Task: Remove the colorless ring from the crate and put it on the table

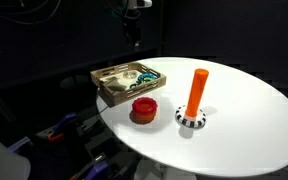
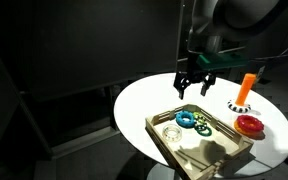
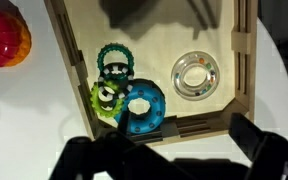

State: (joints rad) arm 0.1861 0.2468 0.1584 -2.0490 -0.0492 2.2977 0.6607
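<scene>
The colorless ring (image 3: pixel 197 75) lies flat in the wooden crate (image 3: pixel 64 50), near one side wall; it also shows faintly in an exterior view (image 2: pixel 171 131). The crate stands on the white round table (image 1: pixel 244 130) in both exterior views (image 1: pixel 109 92) (image 2: pixel 169 150). My gripper (image 2: pixel 194 85) hangs open and empty above the crate, well clear of it. In the wrist view its dark fingers (image 3: pixel 174 160) spread along the bottom edge, over the crate's near wall. The colorless ring lies apart from the other rings.
A blue ring (image 3: pixel 144 105), a light green ring (image 3: pixel 106 97) and a dark teal ring (image 3: pixel 112 60) cluster in the crate. A red ring (image 1: pixel 144 108) lies on the table beside the crate. An orange peg (image 1: pixel 196 92) stands upright on a checkered base.
</scene>
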